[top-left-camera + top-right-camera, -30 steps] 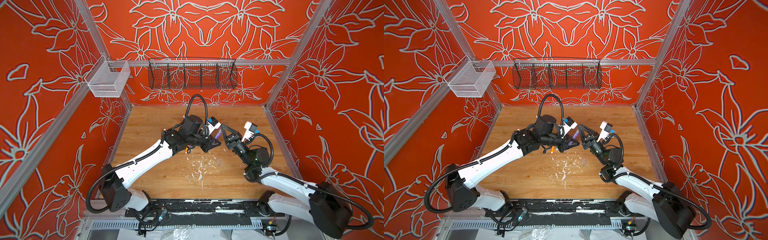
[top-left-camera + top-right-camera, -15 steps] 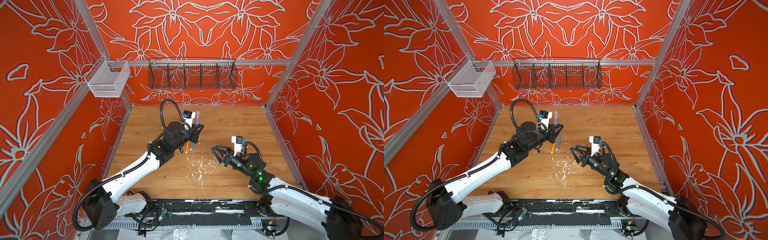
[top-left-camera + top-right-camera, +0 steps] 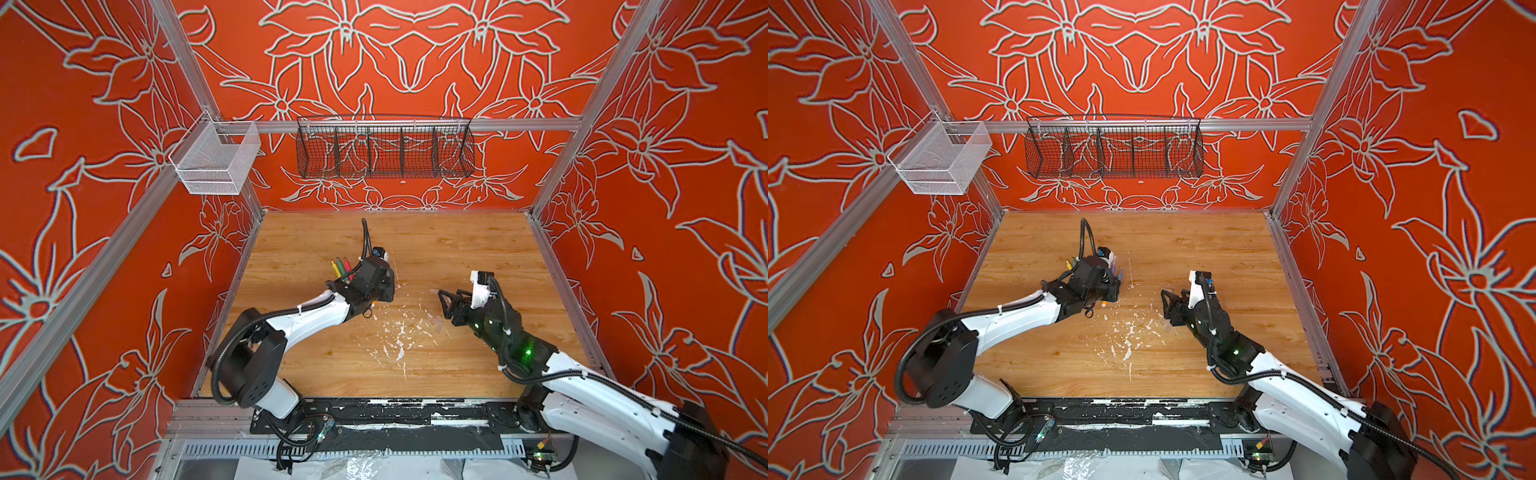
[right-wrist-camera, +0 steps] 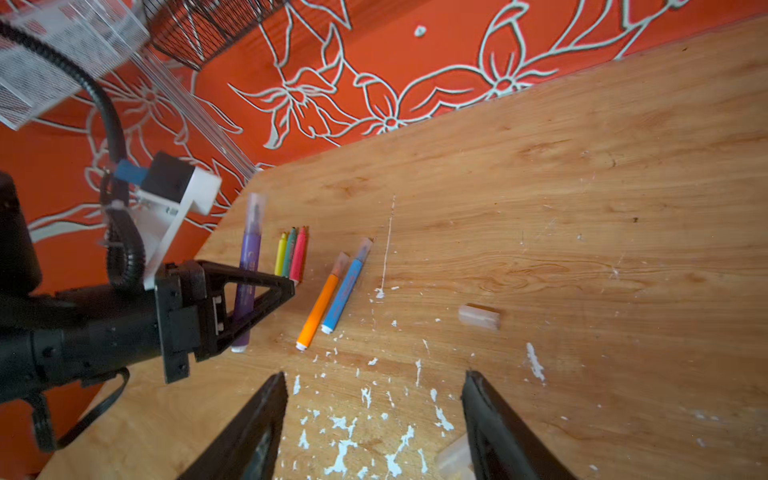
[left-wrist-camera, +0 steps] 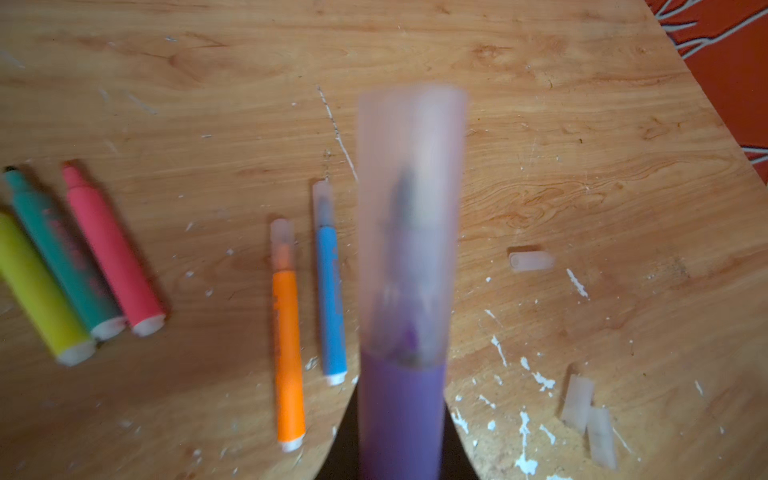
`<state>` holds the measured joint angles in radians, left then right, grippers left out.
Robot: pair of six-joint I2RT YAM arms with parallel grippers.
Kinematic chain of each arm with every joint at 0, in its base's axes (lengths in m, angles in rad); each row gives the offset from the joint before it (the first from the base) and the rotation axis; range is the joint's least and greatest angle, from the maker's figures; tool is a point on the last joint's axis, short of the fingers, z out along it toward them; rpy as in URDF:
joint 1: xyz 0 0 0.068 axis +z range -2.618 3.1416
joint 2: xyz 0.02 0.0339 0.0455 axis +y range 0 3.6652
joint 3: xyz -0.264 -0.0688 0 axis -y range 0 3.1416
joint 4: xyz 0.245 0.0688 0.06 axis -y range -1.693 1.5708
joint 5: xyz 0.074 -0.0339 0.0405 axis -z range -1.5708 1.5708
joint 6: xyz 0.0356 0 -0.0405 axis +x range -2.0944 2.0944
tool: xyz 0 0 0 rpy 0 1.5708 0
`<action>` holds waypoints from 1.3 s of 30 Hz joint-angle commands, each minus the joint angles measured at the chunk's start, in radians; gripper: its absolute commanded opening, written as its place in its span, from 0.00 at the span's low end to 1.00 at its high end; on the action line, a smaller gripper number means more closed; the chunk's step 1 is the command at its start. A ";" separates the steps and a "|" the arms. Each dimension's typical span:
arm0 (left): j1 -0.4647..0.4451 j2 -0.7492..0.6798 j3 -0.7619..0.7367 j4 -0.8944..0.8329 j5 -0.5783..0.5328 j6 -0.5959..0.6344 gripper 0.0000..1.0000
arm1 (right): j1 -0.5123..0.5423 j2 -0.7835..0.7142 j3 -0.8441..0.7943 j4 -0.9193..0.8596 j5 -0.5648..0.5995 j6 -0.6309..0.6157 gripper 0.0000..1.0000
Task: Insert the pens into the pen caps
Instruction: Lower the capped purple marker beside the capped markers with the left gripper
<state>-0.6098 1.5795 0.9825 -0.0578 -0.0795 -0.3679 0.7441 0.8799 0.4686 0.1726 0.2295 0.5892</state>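
The left gripper (image 4: pixel 286 287) is clenched on the capped purple pen (image 4: pixel 248 266), with the capped orange pen (image 5: pixel 286 353) and blue pen (image 5: pixel 331 299) just beside it and the bare yellow pen (image 5: pixel 37 291), green pen (image 5: pixel 62 257) and pink pen (image 5: pixel 112 257) further left; the right gripper (image 4: pixel 374 376) hangs released and empty near 3 loose caps (image 5: pixel 531 262). In both top views the left jaws hide under the wrist, and 1 of the caps is half hidden behind a right finger (image 4: pixel 498 432). 1 second ago the 2 grippers met high over the middle of the table (image 3: pixel 457 249); now they stand well apart and lower
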 commanded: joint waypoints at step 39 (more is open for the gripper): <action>0.001 0.574 0.607 -0.680 -0.203 0.053 0.16 | -0.052 0.142 0.132 -0.176 -0.058 0.012 0.65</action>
<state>-0.6098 2.1212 1.5677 -0.6846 -0.2329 -0.3038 0.6998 1.0153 0.5751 0.0032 0.1959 0.5762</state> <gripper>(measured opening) 0.159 0.656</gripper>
